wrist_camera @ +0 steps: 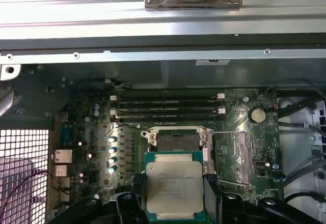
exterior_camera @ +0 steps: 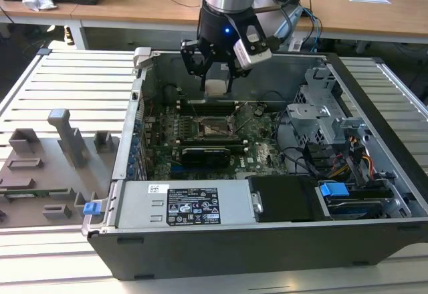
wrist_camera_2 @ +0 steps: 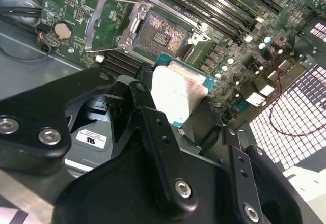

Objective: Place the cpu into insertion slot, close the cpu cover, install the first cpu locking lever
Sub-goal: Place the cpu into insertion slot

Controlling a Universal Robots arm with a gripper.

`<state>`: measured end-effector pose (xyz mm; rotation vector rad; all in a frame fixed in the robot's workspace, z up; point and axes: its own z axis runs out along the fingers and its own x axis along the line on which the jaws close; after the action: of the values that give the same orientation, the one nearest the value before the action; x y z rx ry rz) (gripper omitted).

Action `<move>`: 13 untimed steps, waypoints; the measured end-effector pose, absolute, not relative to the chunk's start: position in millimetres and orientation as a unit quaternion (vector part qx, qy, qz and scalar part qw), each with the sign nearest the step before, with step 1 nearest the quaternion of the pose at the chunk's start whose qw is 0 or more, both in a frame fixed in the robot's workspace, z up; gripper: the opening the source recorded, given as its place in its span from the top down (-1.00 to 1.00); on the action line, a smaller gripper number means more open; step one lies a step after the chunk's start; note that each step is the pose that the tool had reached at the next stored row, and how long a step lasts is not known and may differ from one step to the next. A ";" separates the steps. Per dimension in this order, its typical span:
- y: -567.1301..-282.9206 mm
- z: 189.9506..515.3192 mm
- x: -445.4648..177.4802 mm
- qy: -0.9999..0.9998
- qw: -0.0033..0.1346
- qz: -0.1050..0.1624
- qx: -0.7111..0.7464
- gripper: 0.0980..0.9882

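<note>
Clearly the first step is in hand: the cpu (wrist_camera: 169, 188) is in the air, silvery top up on its green carrier, pinched by two opposite edges between the fingers of the gripper (exterior_camera: 215, 83). It hangs above the motherboard, apart from the insertion slot (wrist_camera: 175, 141). In the exterior view it sits just to the far side of that slot, toward the far wall of the computer case (exterior_camera: 267, 257).

The slot lies bare, its contact field showing and nothing seated in it. The cpu cover (wrist_camera_2: 90, 26) is swung open beside it, so the way down looks free. Neither closing the cover nor the locking lever has been started.

Beyond the slot, toward the far wall, run the long black memory slots (wrist_camera: 168, 109). On the slot's near side in the exterior view lies the black expansion card (exterior_camera: 206, 152).

By my judgement, seating the chip calls for squaring its edges to the socket frame and centring it over the contacts. It also calls for a level, gentle descent, since the slot is barely larger than the chip and a tilted entry could catch a corner.
</note>
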<state>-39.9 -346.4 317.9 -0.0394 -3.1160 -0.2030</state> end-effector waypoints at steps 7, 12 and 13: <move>-346.4 310.9 -39.9 -0.998 0.009 -0.065 -0.013 0.00; -346.4 304.7 -39.9 -0.998 0.009 -0.063 -0.013 0.00; -346.4 303.9 -39.9 -0.998 0.009 -0.062 -0.013 0.00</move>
<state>-39.9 -346.4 303.9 -0.0395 -3.1167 -0.1941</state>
